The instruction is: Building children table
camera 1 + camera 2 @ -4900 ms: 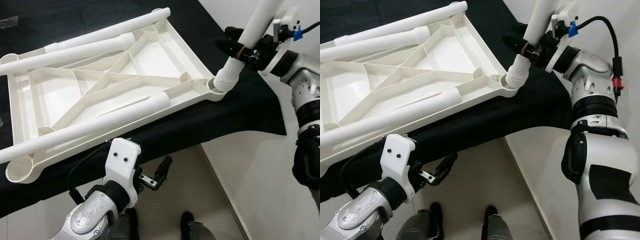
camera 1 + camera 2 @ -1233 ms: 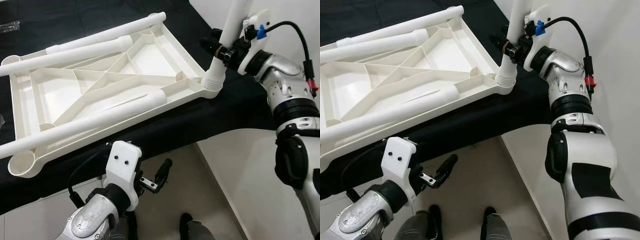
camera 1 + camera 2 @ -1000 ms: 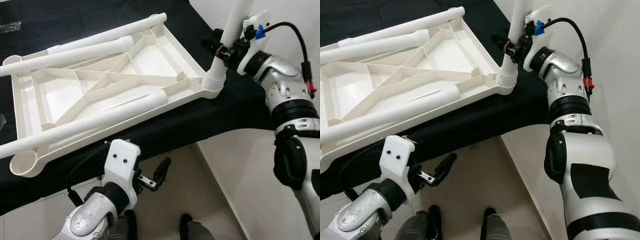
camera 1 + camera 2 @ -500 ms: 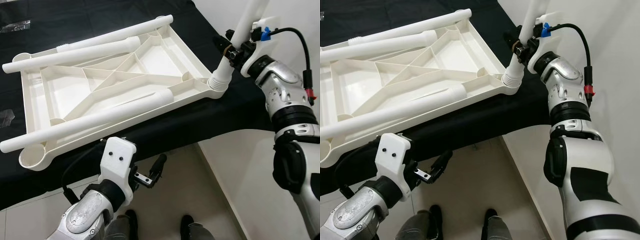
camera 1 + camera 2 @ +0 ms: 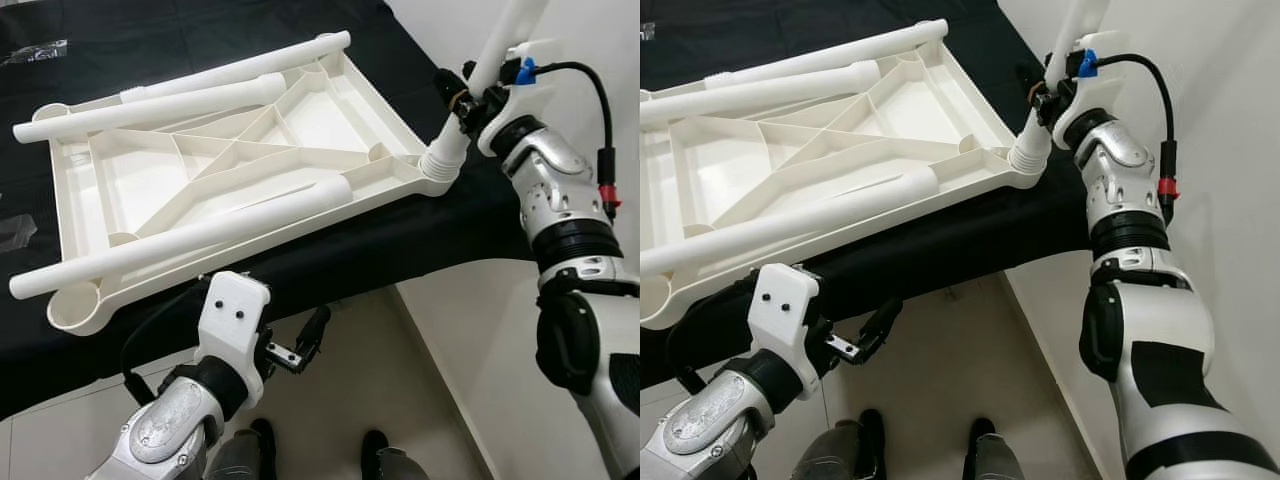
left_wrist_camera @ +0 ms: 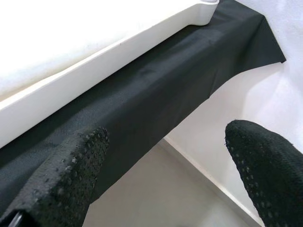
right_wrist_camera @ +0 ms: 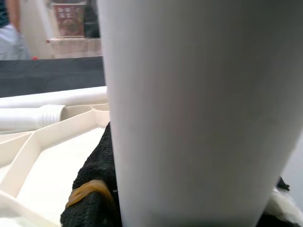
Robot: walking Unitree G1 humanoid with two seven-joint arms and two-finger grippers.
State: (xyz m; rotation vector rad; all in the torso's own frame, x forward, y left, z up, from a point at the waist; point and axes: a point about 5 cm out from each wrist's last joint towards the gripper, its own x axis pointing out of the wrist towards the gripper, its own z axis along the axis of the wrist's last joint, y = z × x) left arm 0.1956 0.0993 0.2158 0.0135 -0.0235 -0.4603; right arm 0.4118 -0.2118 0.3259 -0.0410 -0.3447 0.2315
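A white plastic top (image 5: 240,165) lay upside down, ribs up, on a tabletop (image 5: 470,215) covered in black cloth. Two loose legs (image 5: 150,105) lay along its far edge and another leg (image 5: 180,240) lay across its near side, reaching out past an open corner socket (image 5: 72,308) on the left. Below the tabletop's front edge the left end effector (image 5: 300,345) hung over pale floor, its fingers (image 6: 61,179) apart and empty; the left wrist view looked between them at the top's near rim (image 6: 94,61), the hanging cloth and the floor, none of which touched the fingers. The eye views also caught a person's feet (image 5: 870,425) at the bottom, and a clear plastic wrapper (image 5: 15,232) on the cloth at the far left. At the right corner of the top, a fourth leg (image 5: 480,85) stood tilted, its ribbed lower end seated in the corner socket (image 5: 438,175). The right end effector (image 5: 465,100) was clamped on that leg just above the socket. The right wrist view showed what the eye views could not: the leg's white shaft (image 7: 199,109) right against the camera, one black finger (image 7: 97,189) pressed to it, and beyond it a room with a framed picture (image 7: 71,19) and part of a person (image 7: 12,28) standing at the back.
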